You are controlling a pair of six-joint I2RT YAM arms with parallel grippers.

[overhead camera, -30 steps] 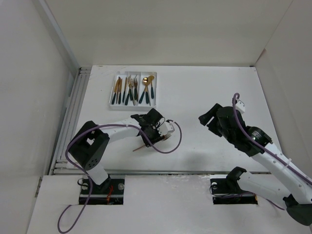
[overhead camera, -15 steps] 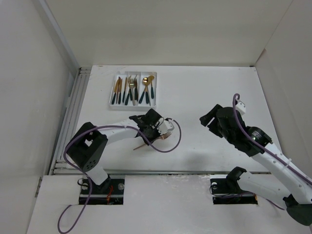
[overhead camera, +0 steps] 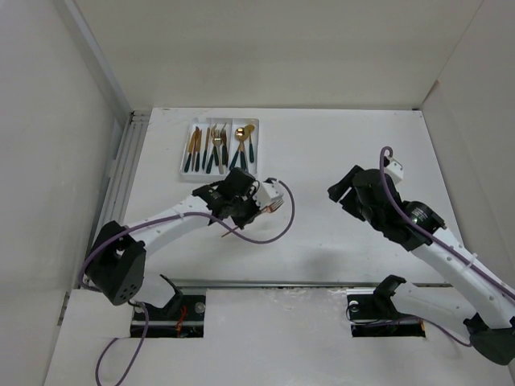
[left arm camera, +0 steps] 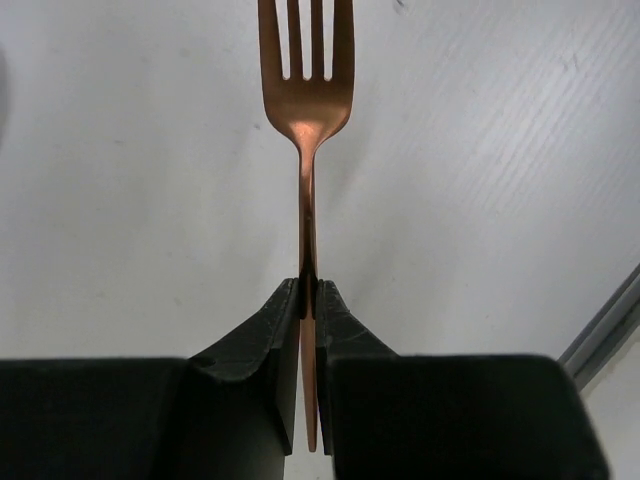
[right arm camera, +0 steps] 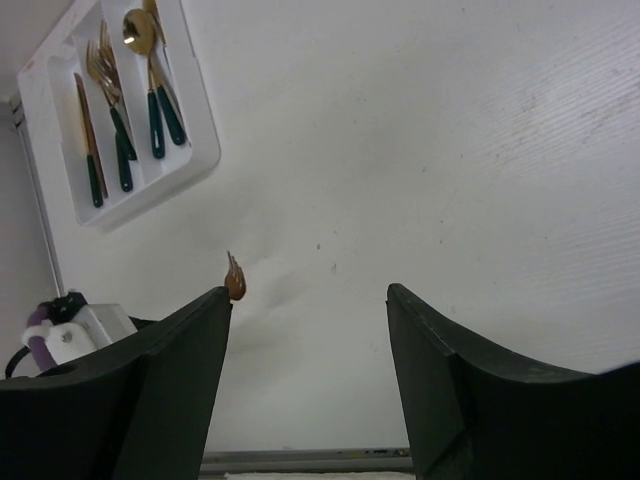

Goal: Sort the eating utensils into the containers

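Observation:
My left gripper is shut on the slim handle of a copper fork, whose tines point away from the wrist above the white table. From above, the fork hangs tilted in the left gripper, just below the white tray of containers. The tray's compartments hold knives, forks and spoons with dark green handles. My right gripper is open and holds nothing over bare table; it sits at the right. The fork's head peeks past its left finger.
The tray lies at the back left of the table. A purple cable loops from the left wrist. White walls close in the left, back and right sides. A metal rail runs along the table's left edge.
The left gripper shut on the fork and lifted it off the table, moving back toward the tray as the arm stretched out. The right arm barely shifted.

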